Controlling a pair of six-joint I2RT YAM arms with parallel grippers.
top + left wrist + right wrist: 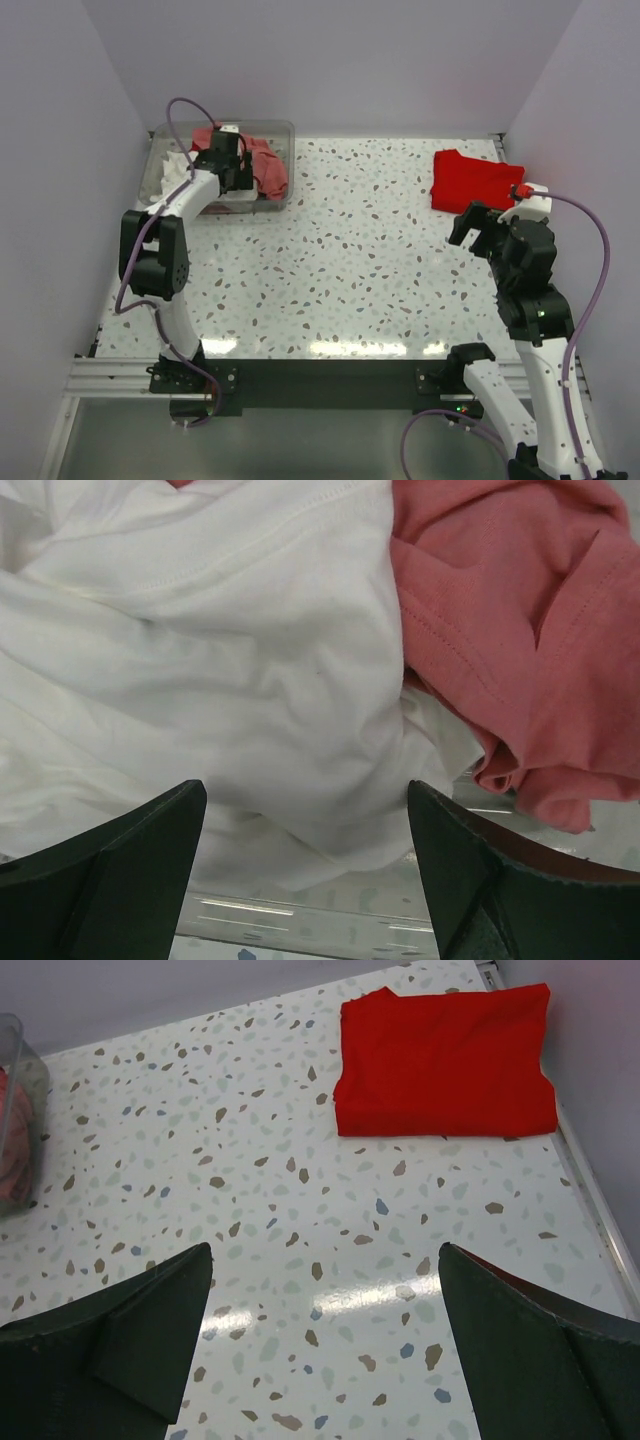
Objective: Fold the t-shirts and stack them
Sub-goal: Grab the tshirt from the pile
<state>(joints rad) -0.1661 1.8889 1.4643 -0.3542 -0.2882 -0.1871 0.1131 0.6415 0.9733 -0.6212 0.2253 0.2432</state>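
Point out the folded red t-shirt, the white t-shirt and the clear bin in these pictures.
folded red t-shirt (445,1060), right wrist view, centre of its top layer.
white t-shirt (220,660), left wrist view, middle of the crumpled cloth.
clear bin (262,124), top external view, its back rim.

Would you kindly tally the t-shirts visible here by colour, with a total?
1 red shirt, folded on the table
1 white shirt, crumpled in the bin
1 pink shirt, crumpled in the bin
Total: 3 visible; the pile in the bin may hide more.
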